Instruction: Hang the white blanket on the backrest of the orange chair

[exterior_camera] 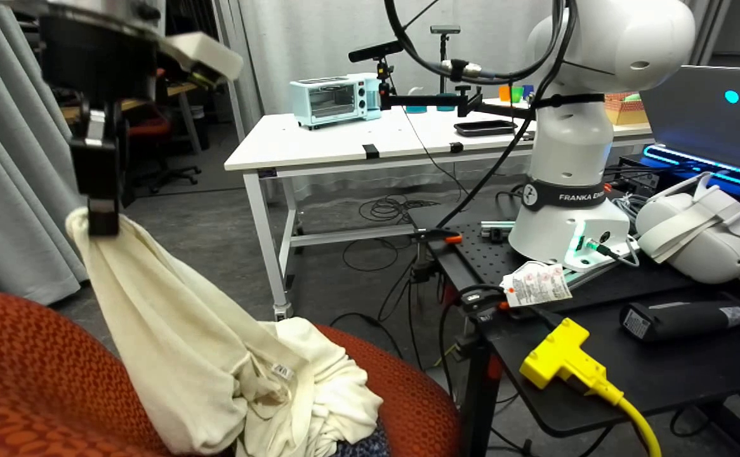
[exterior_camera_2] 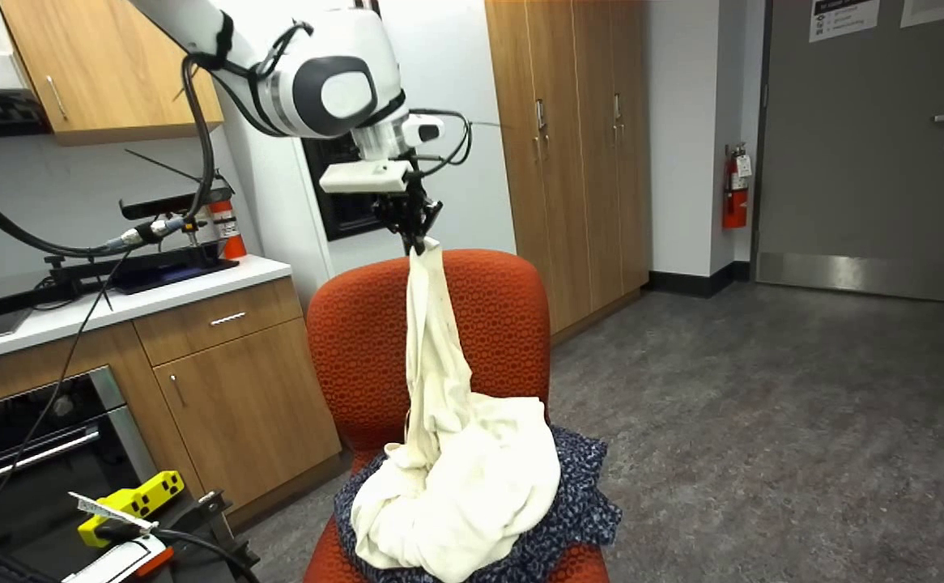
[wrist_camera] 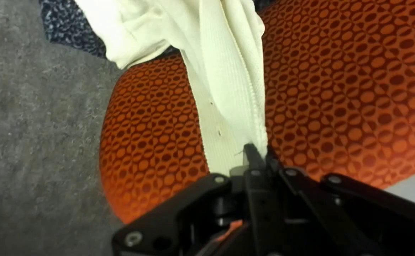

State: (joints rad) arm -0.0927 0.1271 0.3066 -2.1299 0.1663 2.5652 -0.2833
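One bunched end of the white blanket (exterior_camera_2: 460, 486) is pinched in the tool (exterior_camera_2: 416, 244), which points down near the top edge of the backrest of the orange chair (exterior_camera_2: 506, 332). Below the tool, the cloth hangs as a narrow slanting strip in front of the backrest, then widens into a crumpled heap on the dark speckled cloth on the seat (exterior_camera_2: 581, 486). In the wrist view, the strip runs away from the fingertips (wrist_camera: 253, 157).

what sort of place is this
Most likely a robotics lab with a kitchen-like corner: a mounted robot arm and a white VR headset suggest the lab, while a built-in oven suggests the kitchen part.
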